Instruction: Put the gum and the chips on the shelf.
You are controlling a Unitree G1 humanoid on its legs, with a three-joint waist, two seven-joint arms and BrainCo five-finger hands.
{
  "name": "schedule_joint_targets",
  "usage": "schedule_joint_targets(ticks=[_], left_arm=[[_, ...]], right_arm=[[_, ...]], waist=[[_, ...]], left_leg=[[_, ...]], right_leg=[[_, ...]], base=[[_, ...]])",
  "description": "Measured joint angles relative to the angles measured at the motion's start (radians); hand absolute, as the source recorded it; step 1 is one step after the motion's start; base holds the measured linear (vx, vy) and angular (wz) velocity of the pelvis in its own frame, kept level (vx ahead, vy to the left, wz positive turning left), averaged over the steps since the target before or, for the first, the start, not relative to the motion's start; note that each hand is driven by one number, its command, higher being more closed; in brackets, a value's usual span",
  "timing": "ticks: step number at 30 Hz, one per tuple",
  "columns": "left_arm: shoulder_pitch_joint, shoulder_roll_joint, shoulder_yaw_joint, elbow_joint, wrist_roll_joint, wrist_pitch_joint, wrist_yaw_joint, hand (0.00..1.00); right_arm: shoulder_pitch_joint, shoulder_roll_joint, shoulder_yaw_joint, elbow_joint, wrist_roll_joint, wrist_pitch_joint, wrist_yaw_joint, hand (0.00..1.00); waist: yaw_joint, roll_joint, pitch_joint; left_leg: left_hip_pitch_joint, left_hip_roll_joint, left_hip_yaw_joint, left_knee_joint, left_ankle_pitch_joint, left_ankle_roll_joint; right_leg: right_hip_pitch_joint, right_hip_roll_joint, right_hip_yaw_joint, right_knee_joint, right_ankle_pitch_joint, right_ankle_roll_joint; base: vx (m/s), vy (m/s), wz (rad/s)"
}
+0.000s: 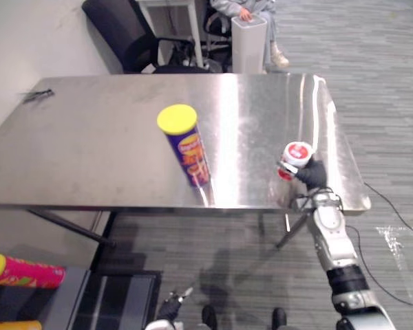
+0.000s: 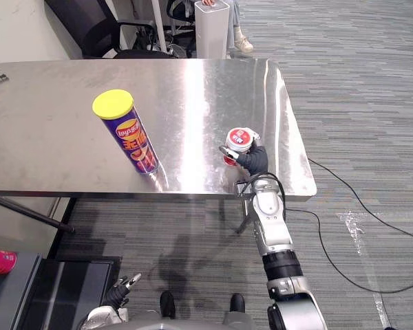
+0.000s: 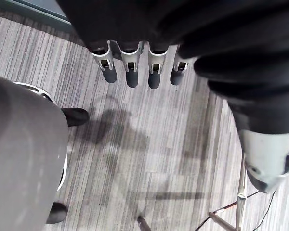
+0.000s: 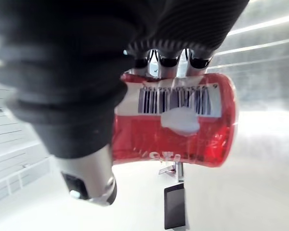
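The gum (image 1: 296, 155), a red tub with a white lid, stands near the front right corner of the steel table (image 1: 89, 151). My right hand (image 1: 311, 173) is shut round it from the near side. In the right wrist view the fingers (image 4: 168, 60) curl over the gum tub (image 4: 178, 125) and the thumb (image 4: 89, 175) presses its side. The chips (image 1: 187, 148), a purple tube with a yellow lid, stand upright at the table's front middle, apart from the hand. My left hand (image 2: 118, 290) hangs low over the floor, its fingers (image 3: 130, 72) straight and holding nothing.
A grey shelf (image 1: 69, 292) sits low at the front left, with a pink tube (image 1: 24, 271) lying on it. Behind the table are a black office chair (image 1: 134, 38), a white bin (image 1: 248, 41) and a seated person (image 1: 251, 10). A small dark object (image 1: 38, 95) lies at the table's far left.
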Motion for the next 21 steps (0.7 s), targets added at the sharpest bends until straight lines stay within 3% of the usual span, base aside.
schedule_joint_targets(ticks=[6, 12, 18, 21], left_arm=[[0.002, -0.002, 0.037, 0.001, 0.001, 0.0, 0.0, 0.0], [0.018, -0.003, 0.059, -0.01, 0.002, -0.001, 0.0, 0.0], [0.037, 0.0, 0.064, -0.018, 0.024, -0.001, 0.0, 0.0], [0.037, 0.0, 0.066, -0.02, 0.026, -0.001, 0.0, 0.0]], right_arm=[[0.126, -0.003, -0.015, -0.186, 0.008, -0.023, 0.039, 1.0], [0.264, -0.006, -0.113, -0.358, 0.064, -0.03, 0.081, 1.0], [0.363, -0.005, -0.218, -0.42, 0.081, -0.051, 0.078, 1.0], [0.404, -0.003, -0.234, -0.46, 0.081, -0.051, 0.08, 1.0]], waist=[[-0.005, -0.007, 0.003], [-0.023, -0.016, -0.003], [-0.054, -0.03, -0.02], [-0.052, -0.029, -0.021]], left_leg=[[0.021, 0.005, 0.025, 0.0, -0.005, -0.006], [0.03, 0.007, 0.025, 0.0, -0.006, -0.007], [0.033, 0.005, -0.014, 0.0, 0.0, -0.001], [0.025, 0.004, -0.058, 0.001, 0.009, 0.0]], right_leg=[[0.003, 0.005, 0.025, 0.006, 0.0, 0.0], [0.006, 0.005, 0.026, 0.006, 0.0, 0.0], [0.032, 0.001, -0.015, 0.012, 0.0, 0.0], [0.031, -0.003, -0.066, 0.054, -0.02, -0.011]], base=[[-0.02, -0.015, -0.13], [-0.02, -0.016, -0.01], [-0.01, -0.021, 0.16], [-0.04, -0.022, 0.42]])
